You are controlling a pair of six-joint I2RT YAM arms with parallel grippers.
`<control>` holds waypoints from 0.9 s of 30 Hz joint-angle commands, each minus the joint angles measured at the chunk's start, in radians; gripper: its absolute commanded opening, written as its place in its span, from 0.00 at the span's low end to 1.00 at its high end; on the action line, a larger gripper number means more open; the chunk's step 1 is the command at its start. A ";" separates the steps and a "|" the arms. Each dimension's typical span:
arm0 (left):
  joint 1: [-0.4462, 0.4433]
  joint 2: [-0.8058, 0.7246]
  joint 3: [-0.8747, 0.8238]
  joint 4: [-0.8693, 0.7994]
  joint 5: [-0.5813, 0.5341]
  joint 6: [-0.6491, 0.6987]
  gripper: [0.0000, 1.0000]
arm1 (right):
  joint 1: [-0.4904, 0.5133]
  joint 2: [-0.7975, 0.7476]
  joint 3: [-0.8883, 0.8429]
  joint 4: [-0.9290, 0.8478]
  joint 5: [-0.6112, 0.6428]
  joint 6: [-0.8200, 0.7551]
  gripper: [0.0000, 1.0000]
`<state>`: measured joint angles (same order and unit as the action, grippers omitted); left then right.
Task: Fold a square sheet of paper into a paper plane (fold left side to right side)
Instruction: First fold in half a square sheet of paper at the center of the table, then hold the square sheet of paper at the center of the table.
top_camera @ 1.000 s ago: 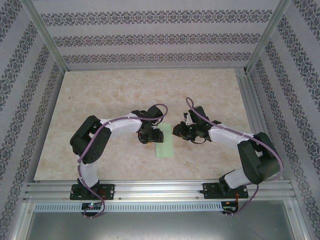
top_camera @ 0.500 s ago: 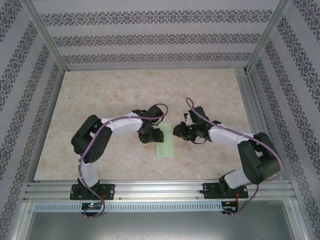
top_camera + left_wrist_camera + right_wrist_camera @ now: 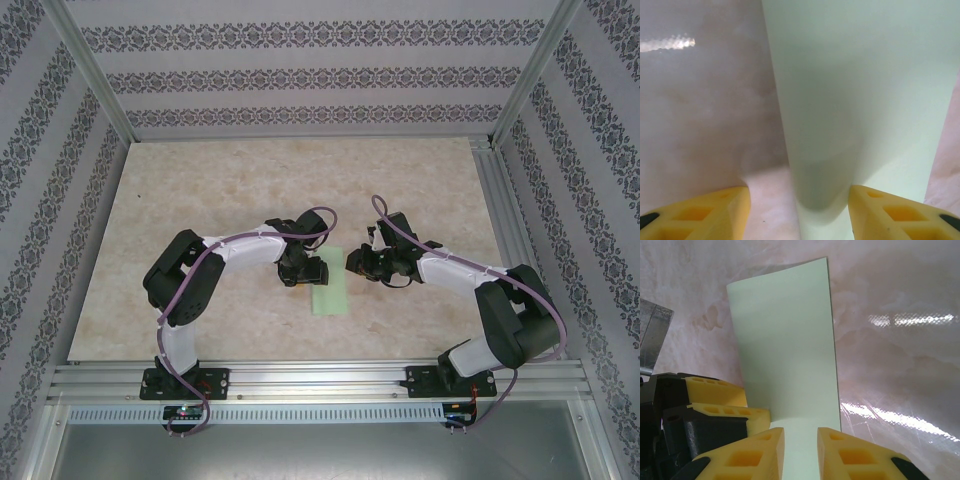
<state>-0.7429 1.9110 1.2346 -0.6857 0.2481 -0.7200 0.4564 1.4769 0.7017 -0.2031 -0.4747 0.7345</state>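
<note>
Half-fold looks done: square sheet of paper (image 3: 330, 290) lies doubled. Left fingers (image 3: 715, 212) parted astride its edge; right fingers (image 3: 757, 452) slightly ajar over it, gripping nothing. Next: press crease.

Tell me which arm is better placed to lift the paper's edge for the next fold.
Probably left: the left gripper stands open astride an edge of the sheet, while the right gripper sits narrow over its end.
</note>
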 commanded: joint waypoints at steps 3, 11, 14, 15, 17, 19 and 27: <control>-0.042 0.079 -0.003 0.109 0.039 -0.002 0.57 | 0.010 0.003 -0.013 0.001 0.009 0.006 0.24; -0.042 0.080 -0.005 0.108 0.034 -0.005 0.56 | 0.019 0.017 -0.008 0.004 0.003 0.007 0.24; -0.043 0.080 -0.005 0.109 0.033 -0.008 0.56 | 0.023 0.024 -0.007 0.008 0.002 0.009 0.24; -0.042 0.083 -0.004 0.109 0.033 -0.009 0.56 | 0.024 0.025 -0.007 0.008 0.002 0.011 0.24; -0.042 0.085 -0.004 0.110 0.033 -0.011 0.56 | 0.025 0.027 -0.005 0.010 0.002 0.011 0.24; -0.042 0.086 -0.006 0.112 0.035 -0.011 0.56 | 0.028 0.028 -0.004 0.010 0.002 0.011 0.24; -0.042 0.086 -0.006 0.112 0.036 -0.011 0.56 | 0.038 0.042 -0.002 0.026 -0.004 0.020 0.24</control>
<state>-0.7467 1.9144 1.2381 -0.6907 0.2398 -0.7235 0.4767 1.5047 0.7017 -0.2020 -0.4751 0.7387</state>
